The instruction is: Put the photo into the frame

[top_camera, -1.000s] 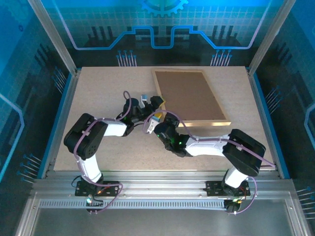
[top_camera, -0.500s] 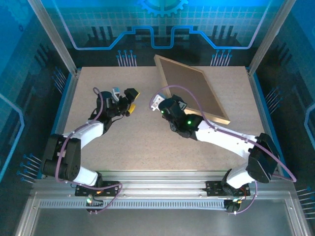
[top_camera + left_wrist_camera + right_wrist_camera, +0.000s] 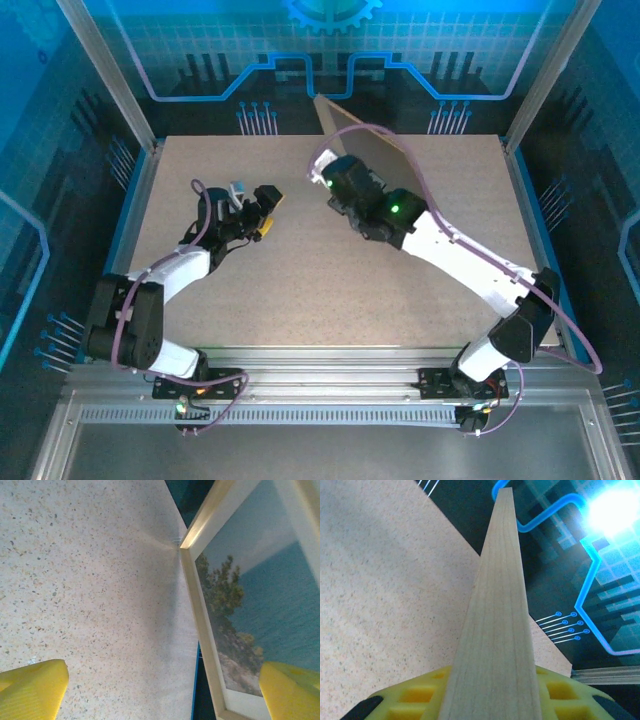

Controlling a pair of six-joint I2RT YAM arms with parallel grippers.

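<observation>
Bare surface [image 3: 300, 290] lies open nearest the arms. The left fingers [image 3: 35, 687] are spread wide, hovering left of centre. Farther back, the right fingers [image 3: 415, 695] clamp the frame [image 3: 497, 630] by one edge, holding it steeply tilted. The left wrist view shows the photo [image 3: 250, 625] inside it; the overhead view shows the brown back [image 3: 362, 140].

Speckled beige table [image 3: 300, 270], frame [image 3: 200, 625] corner touching.
</observation>
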